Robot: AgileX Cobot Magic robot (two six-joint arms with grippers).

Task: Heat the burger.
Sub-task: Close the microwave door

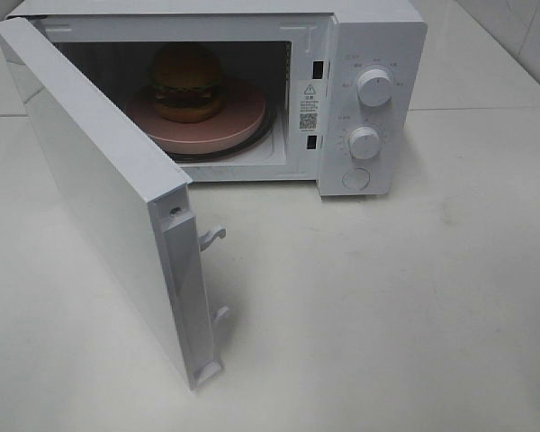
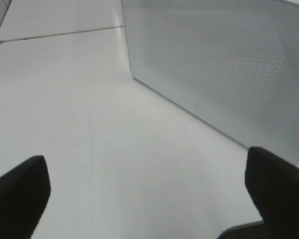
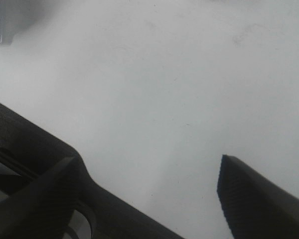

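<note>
Nearest us, the microwave door (image 1: 99, 184) stands fully open, its free edge reaching towards the near-left part of the counter (image 1: 387, 315). We find the microwave (image 1: 378, 36) at the far edge of the counter. We locate the burger (image 1: 186, 83) inside the cavity, upright on the pink plate (image 1: 220, 130), which rests on the turntable (image 1: 256, 142). We see the left gripper (image 2: 145, 169) above the counter near the door's meshed face, fingers spread wide and holding nothing. We see the right gripper (image 3: 154, 179) above the counter too, fingers apart and empty.
</note>
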